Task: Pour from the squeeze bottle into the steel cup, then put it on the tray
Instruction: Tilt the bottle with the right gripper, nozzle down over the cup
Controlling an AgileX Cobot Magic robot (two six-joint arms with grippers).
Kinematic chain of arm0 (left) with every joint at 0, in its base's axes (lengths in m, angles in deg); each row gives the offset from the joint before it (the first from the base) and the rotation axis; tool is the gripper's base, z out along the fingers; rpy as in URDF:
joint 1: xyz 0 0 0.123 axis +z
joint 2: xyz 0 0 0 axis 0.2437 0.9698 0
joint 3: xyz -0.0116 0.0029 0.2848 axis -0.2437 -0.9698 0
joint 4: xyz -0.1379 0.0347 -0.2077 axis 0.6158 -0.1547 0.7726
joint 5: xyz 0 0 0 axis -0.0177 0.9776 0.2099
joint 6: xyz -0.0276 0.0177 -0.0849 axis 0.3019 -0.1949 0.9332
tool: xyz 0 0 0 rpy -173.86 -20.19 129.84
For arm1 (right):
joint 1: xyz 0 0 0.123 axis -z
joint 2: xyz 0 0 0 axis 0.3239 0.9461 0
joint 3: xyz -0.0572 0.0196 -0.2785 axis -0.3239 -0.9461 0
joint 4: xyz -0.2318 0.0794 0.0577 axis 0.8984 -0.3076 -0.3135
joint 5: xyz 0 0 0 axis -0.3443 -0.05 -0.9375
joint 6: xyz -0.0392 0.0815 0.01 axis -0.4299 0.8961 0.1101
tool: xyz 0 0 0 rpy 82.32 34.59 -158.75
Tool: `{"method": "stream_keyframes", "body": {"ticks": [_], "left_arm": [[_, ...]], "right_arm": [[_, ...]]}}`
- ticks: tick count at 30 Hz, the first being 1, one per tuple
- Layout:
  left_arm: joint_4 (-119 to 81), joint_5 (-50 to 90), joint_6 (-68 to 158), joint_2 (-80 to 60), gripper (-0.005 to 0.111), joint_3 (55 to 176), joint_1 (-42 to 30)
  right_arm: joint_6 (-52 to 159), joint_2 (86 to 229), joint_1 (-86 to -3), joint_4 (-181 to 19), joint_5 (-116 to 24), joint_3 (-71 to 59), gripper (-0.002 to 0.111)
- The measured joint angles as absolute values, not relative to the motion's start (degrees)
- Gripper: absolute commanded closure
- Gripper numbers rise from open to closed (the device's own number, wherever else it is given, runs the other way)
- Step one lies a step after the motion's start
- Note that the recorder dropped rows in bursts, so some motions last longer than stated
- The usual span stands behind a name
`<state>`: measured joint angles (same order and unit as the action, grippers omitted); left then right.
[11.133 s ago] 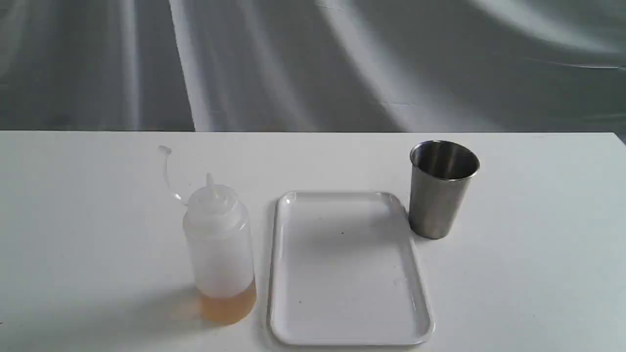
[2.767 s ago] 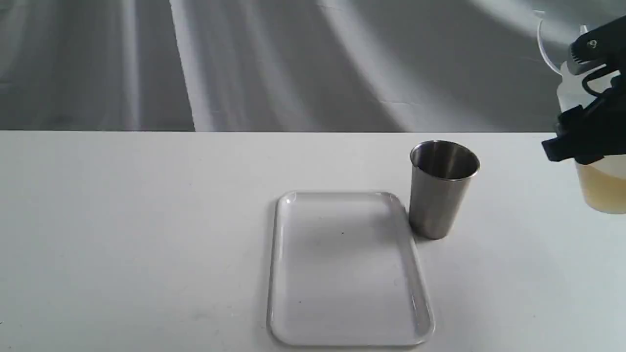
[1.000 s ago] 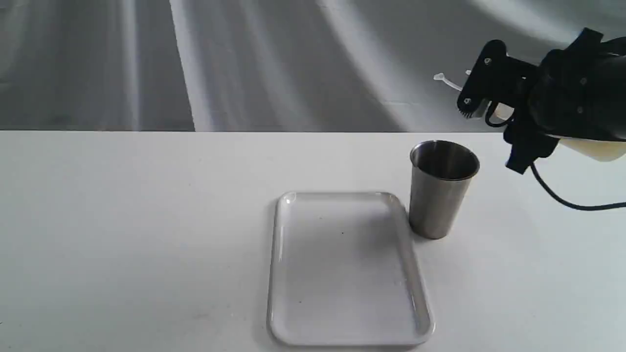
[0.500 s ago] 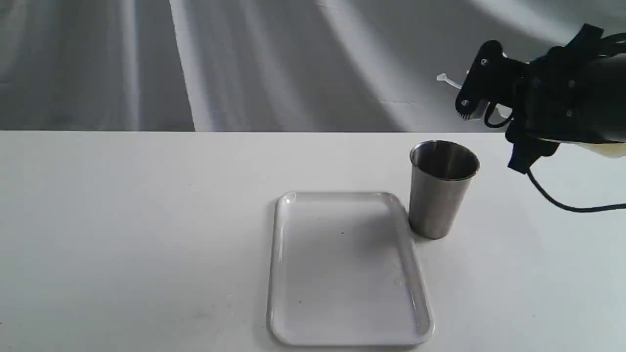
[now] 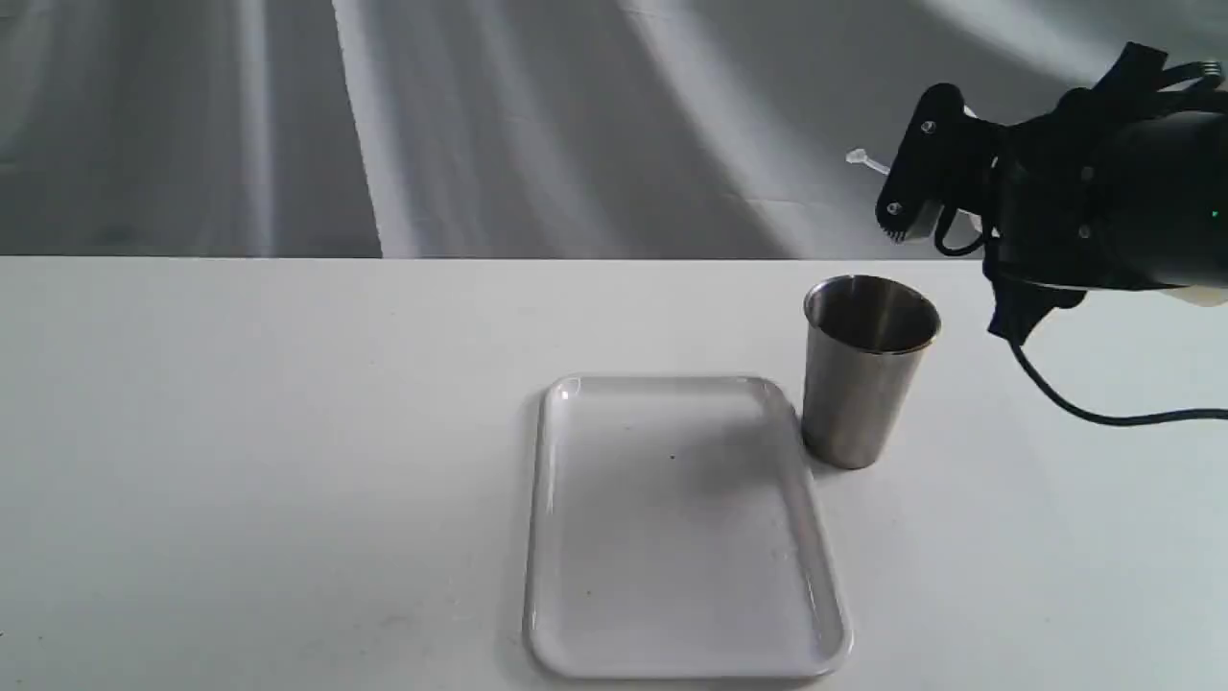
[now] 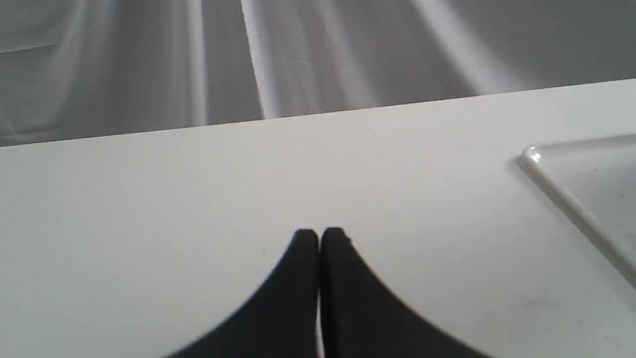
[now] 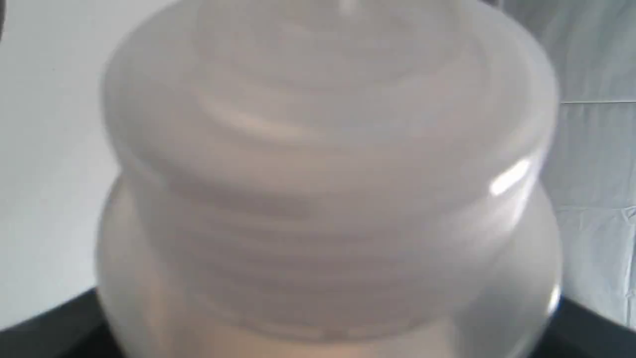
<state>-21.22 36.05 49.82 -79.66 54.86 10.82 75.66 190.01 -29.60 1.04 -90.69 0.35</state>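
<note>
Hanging in the air at the upper right of the exterior frame: the squeeze bottle [image 5: 1201, 294], tipped roughly onto its side. Base toward the right edge of the frame, top end toward the left. Most of the body is hidden behind the right gripper [image 5: 911, 206]. A pale patch of the base shows at the right edge, and the thin cap strap [image 5: 861, 159] sticks out to the left past the black finger.

Right wrist view: the bottle's ribbed shoulder and translucent wall fill nearly the whole frame, blurred from closeness. Dark gripper parts sit at both lower corners. The claw is clamped across the bottle's body, spread to the bottle's width.

Steel cup [image 5: 868, 374] stands upright on the white table [image 5: 240, 461], right of centre, below and left of the bottle. Its mouth is open upward, and the black finger's tip hangs above the rim.

Tray [image 5: 672, 381] lies flat at lower centre, long side running up the frame. The cup is just beside its upper right corner; contact cannot be told.

Left gripper [image 6: 319, 238], left wrist view: black fingers pressed together, nothing between them, well above bare table. A corner of the tray's rim shows at that frame's right edge.

Grey draped cloth [image 5: 480, 125] hangs behind the table.
</note>
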Motion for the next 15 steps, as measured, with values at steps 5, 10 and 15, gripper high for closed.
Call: {"method": "stream_keyframes", "body": {"ticks": [5, 10, 15], "left_arm": [[-21.2, 36.1, 49.8, -79.7, 0.107, 54.9, 10.8], [-21.2, 36.1, 49.8, -79.7, 0.107, 54.9, 10.8], [-21.2, 36.1, 49.8, -79.7, 0.107, 54.9, 10.8]], "right_arm": [[75.6, 190.0, -29.6, 1.7, -91.9, -1.0, 0.106], [75.6, 189.9, -29.6, 1.7, -92.0, -3.1, 0.106], [75.6, 189.9, -29.8, 1.9, -92.1, -3.4, 0.106]]}}
